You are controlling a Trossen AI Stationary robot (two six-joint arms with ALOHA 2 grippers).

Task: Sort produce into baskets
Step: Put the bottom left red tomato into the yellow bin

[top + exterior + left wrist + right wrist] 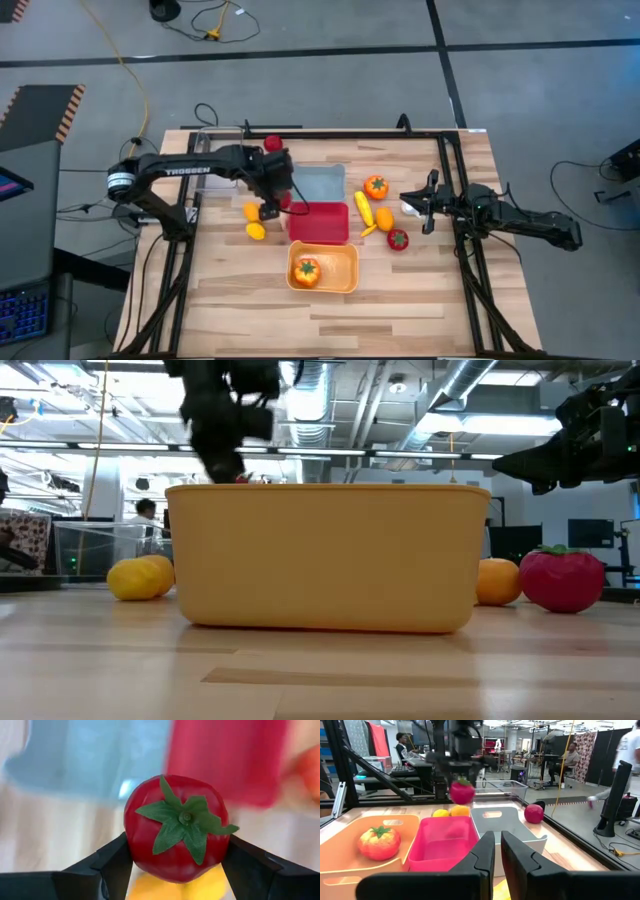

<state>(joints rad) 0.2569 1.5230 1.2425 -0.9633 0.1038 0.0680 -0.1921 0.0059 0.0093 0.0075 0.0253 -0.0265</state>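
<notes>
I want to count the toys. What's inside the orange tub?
Inside the orange plastic tub sits one orange toy tomato with a green stem, near one end. From table height the tub's wall hides it completely.

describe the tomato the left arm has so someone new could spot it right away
Start at the red tub in the middle of the table, between the blue-grey tub and the orange tub. Just off the red tub's left edge hangs the left gripper, shut on a red tomato with a green leafy cap. Unlike every other tomato, it is lifted clear of the table.
</notes>
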